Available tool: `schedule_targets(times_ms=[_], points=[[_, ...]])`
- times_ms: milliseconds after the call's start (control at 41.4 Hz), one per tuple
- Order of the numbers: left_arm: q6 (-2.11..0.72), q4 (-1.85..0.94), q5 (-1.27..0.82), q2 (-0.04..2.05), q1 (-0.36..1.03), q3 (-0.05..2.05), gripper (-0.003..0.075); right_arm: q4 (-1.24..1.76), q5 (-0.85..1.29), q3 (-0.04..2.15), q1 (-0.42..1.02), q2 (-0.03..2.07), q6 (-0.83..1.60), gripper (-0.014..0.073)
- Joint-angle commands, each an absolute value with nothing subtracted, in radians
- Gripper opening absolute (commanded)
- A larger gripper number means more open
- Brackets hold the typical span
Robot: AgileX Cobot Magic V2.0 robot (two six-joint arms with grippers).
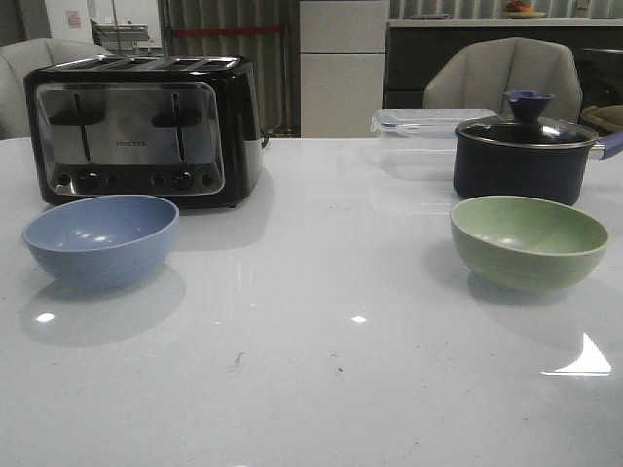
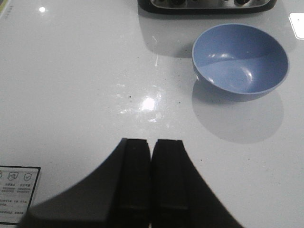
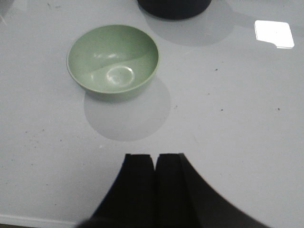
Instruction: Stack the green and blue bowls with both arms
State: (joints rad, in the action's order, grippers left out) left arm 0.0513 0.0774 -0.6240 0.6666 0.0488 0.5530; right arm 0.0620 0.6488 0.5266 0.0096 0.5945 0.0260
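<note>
I have the dusty light-blue round matte bowl (image 1: 101, 239) sitting upright on the left of the glossy white surface (image 1: 321, 379), just in front of the black-and-chrome four-slot toaster (image 1: 144, 129). The pale sage-green round matte bowl (image 1: 530, 241) of the same size sits upright on the right, just in front of the dark navy lidded pot (image 1: 526, 151). The two bowls are well apart, with bare surface between them, and both are empty.

What the next move turns on, as I judge it: each bowl lies ahead of its own arm. From the left wrist camera the blue bowl (image 2: 240, 61) is forward of the left end effector (image 2: 151, 175) and off to one side of its line, not straight ahead. From the right wrist camera the green bowl (image 3: 113, 61) is forward of the right end effector (image 3: 155, 183), offset the other way. So the left arm is nearer the blue, the right nearer the green. Being round, neither bowl has a long axis to align with; any point on the rim should do.

Both end effectors have their fingers pressed together and hold nothing, clear of the bowls.

The front camera shows neither arm; only the wrist cameras show them. The front alone shows the clear lidded plastic container (image 1: 428, 125) behind the pot.
</note>
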Motion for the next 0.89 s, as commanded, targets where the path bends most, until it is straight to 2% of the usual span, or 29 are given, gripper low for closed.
schedule_targets(times_ms=[0, 73, 145, 193, 508, 870], points=[[0.057, 0.072, -0.544, 0.676, 0.048, 0.589, 0.0171, 0.054, 0.602, 0.560, 0.006, 0.619, 0.026, 0.0244], [0.057, 0.072, -0.539, 0.676, 0.048, 0.589, 0.0291, 0.054, 0.608, 0.560, 0.006, 0.619, 0.026, 0.0435], [0.057, 0.072, -0.537, 0.676, 0.048, 0.589, 0.0428, 0.054, 0.615, 0.560, 0.006, 0.619, 0.026, 0.0573], [0.057, 0.072, -0.535, 0.676, 0.048, 0.589, 0.0478, 0.054, 0.620, 0.560, 0.006, 0.619, 0.026, 0.0610], [0.057, 0.071, -0.535, 0.676, 0.048, 0.589, 0.0489, 0.054, 0.601, 0.606, 0.005, 0.681, 0.026, 0.0611], [0.057, 0.071, -0.535, 0.676, 0.048, 0.589, 0.0489, 0.099, 0.633, 0.865, -0.035, 1.145, 0.026, 0.0611]])
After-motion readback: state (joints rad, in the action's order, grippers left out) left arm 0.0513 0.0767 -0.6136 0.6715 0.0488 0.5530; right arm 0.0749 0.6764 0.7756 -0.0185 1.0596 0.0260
